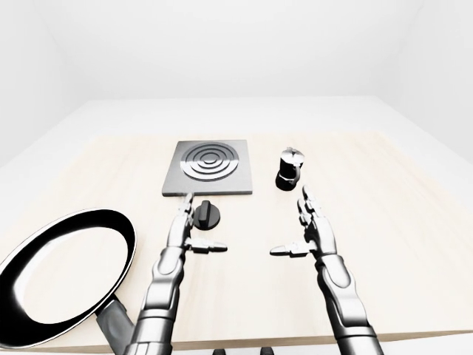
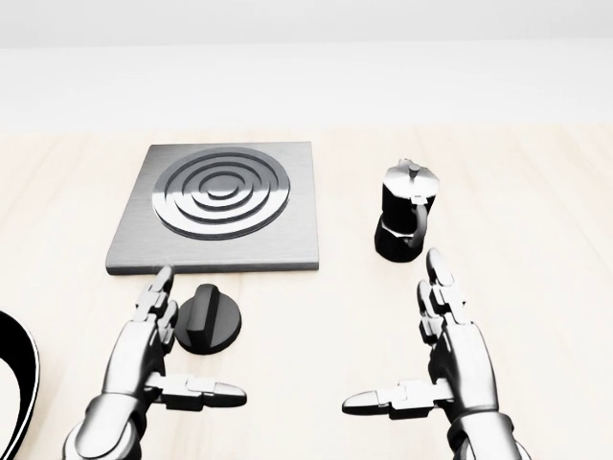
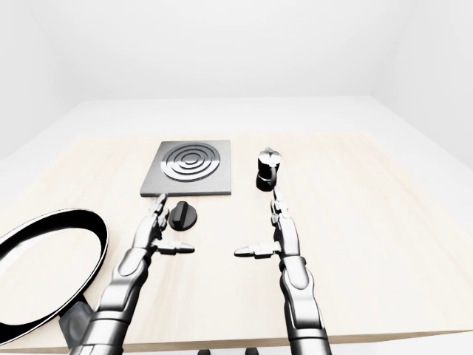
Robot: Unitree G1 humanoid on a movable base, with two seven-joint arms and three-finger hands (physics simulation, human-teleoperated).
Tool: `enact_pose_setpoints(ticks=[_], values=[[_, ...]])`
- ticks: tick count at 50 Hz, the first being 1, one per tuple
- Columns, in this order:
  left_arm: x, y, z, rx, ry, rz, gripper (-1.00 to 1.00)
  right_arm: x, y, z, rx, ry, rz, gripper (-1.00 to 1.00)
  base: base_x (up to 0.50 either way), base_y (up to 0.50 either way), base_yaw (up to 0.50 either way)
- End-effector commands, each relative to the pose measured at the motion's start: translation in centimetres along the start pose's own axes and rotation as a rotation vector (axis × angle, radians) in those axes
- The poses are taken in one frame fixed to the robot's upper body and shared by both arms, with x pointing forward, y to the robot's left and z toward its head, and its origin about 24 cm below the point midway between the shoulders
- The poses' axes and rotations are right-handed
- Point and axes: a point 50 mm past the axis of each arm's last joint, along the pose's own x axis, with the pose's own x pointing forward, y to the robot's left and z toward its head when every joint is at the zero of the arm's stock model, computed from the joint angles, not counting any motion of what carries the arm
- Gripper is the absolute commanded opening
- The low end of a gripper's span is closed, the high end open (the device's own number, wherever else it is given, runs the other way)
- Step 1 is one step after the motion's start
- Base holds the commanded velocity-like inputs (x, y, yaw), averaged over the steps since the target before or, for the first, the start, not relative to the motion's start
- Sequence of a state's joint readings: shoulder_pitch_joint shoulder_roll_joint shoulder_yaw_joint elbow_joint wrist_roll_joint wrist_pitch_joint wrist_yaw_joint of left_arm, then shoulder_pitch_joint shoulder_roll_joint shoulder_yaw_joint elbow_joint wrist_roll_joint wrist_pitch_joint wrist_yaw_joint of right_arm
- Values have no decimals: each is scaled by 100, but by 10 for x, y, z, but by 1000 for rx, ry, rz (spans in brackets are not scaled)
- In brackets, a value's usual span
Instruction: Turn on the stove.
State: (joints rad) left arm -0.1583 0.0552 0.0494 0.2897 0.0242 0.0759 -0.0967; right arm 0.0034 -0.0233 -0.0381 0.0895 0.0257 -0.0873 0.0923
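A grey square stove plate (image 2: 218, 209) with ringed burner lies on the light wooden table (image 2: 316, 316). Just below it sits the round black stove knob (image 2: 208, 321) with a raised ridge. My left hand (image 2: 177, 345) is open beside the knob's left edge, fingers stretched upward and thumb pointing right below the knob, not closed on it. My right hand (image 2: 412, 345) is open at the lower right, empty, below the moka pot.
A black moka pot (image 2: 405, 222) stands right of the stove plate. A large black frying pan (image 1: 63, 274) lies at the table's lower left, near my left arm. The table's near edge runs along the bottom of the eye views.
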Motion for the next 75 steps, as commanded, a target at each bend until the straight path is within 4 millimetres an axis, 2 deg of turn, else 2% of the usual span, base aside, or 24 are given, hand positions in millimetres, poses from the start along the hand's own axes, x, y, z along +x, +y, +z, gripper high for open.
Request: enact_pose_setpoints(ticks=[1, 22, 23, 24, 27, 46, 48, 51, 54, 64, 65, 67, 75], values=[[0, -2, -2, 14, 12, -5, 100, 0, 0, -1, 1, 4, 0, 100, 0, 0, 0], [-7, -8, -3, 35, 6, -35, 100, 0, 0, 0, 0, -2, 1, 100, 0, 0, 0], [-8, -9, -2, 37, 1, -38, 100, -1, 0, -13, 6, 57, 1, 100, 0, 0, 0], [-8, -9, -1, 37, -2, -45, 100, 0, 0, -3, 2, 14, 1, 100, 0, 0, 0], [-9, -10, 1, 41, -14, -48, 100, -1, 1, 1, 0, -1, 2, 100, 0, 0, 0], [-15, -20, 4, 71, -32, -121, 100, -1, 1, -2, -3, 7, 9, 100, 0, 0, 0], [-17, -23, 4, 79, -33, -148, 100, -2, 2, -24, 5, 107, 11, 100, 0, 0, 0], [-18, -27, 3, 93, -30, -183, 100, -2, 2, -28, 5, 121, 14, 100, 0, 0, 0], [-19, -31, -1, 106, -16, -212, 100, -1, 2, -5, -6, 23, 18, 100, 0, 0, 0], [-26, -41, -2, 146, -13, -307, 100, -3, 4, -5, -13, 22, 25, 100, 0, 0, 0], [-29, -43, -2, 157, -14, -322, 100, -3, 4, -18, -8, 79, 25, 100, 0, 0, 0], [-29, -44, -4, 159, -9, -331, 100, -2, 4, -8, -14, 33, 27, 100, 0, 0, 0], [-29, -41, 2, 146, -34, -314, 100, -3, 4, -6, -16, 27, 25, 100, 0, 0, 0]])
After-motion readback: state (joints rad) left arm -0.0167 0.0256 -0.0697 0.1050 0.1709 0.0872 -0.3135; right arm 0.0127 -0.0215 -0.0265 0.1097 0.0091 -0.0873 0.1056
